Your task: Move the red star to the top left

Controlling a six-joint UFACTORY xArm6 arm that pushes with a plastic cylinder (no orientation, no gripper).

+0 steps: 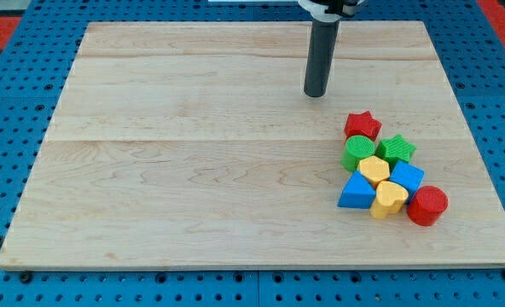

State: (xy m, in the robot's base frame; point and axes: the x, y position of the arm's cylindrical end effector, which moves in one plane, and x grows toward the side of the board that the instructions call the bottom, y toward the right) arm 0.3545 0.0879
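Table Layout and Red Star Position

Table (pixel 193 170) is a pale wooden board that fills most of the view and rests on a blue perforated surface (pixel 14 281) showing past all four edges. All blocks lie in one cluster in the lower right part of the board. The whole left half, the centre and the top left corner are bare wood. Between the cluster and the right edge only a narrow strip of board remains; another narrow strip lies between the cluster and the bottom edge.

The end effector is a straight dark rod with no jaws, so it neither opens nor closes and it grips nothing. My tip (pixel 316 95) stands on the board in the upper right area, above and to the left of the cluster and apart from every block. The nearest block is the red star (pixel 362 125), which lies near the tip toward the lower right with bare wood between them.

The red star is the uppermost block of the cluster. It lies flat, and its lower points touch or nearly touch the green cylinder (pixel 359 153); the contact line is too small to confirm. Bare wood lies on its upper and left sides.

Remaining cluster blocks:
- green star (pixel 396 150), just below and right of the red star
- yellow block (pixel 374 169), centre of the cluster
- blue block (pixel 407 177), right of it
- blue triangle (pixel 356 192), lower left
- second yellow block (pixel 391 199), at the bottom
- red cylinder (pixel 426 205), lower right
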